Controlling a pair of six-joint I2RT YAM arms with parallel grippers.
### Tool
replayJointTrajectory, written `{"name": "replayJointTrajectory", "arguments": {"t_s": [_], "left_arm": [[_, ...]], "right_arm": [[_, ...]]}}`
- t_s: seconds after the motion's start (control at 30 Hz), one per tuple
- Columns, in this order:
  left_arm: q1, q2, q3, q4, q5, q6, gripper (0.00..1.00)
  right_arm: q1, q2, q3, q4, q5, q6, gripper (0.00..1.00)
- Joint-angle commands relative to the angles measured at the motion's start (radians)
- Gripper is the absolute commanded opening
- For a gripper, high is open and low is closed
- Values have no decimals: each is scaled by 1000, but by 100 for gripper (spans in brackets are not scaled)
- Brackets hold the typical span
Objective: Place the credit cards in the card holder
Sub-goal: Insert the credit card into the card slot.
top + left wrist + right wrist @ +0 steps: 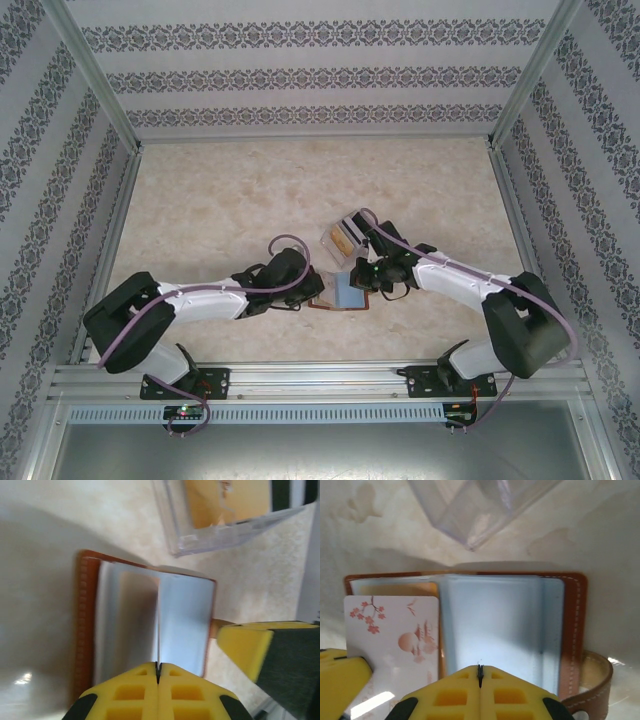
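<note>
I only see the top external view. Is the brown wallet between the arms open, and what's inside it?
Observer: Right wrist view: the reddish-brown leather folding card holder lies open, pale clear sleeves up.
Operator: Any card on it?
Observer: A white rectangular plastic card with pink blossom print lies over the half at that view's left; whether it is tucked in, I cannot tell.
Operator: And the claws?
Observer: The right claw and left claw both have fingers pressed together.

Bright, diffuse light; soft shadows and glare on the table (24, 679), blurred wrist close-ups.
</note>
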Motion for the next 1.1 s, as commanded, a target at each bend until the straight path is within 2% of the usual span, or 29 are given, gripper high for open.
{"name": "replayJointTrajectory", "arguments": {"t_s": [0.0, 0.33, 0.57, 0.73, 0.87, 1.07], "left_arm": [[-10, 34, -19, 85, -47, 37, 0], [-12, 160, -52, 281, -14, 12, 0], [-13, 128, -84, 297, -12, 36, 0], [-13, 115, -98, 318, -15, 32, 0], [-13, 113, -95, 336, -25, 32, 0], [-13, 118, -106, 414, -13, 50, 0]], "right_arm": [[-1, 21, -22, -26, 64, -47, 6], [2, 105, -49, -25, 130, -58, 6], [2, 104, -53, -38, 163, -60, 6], [-8, -2, -21, -79, 138, -79, 10], [-30, -62, -10, -128, 201, -81, 13], [-84, 7, -45, -96, 161, -98, 10]]}}
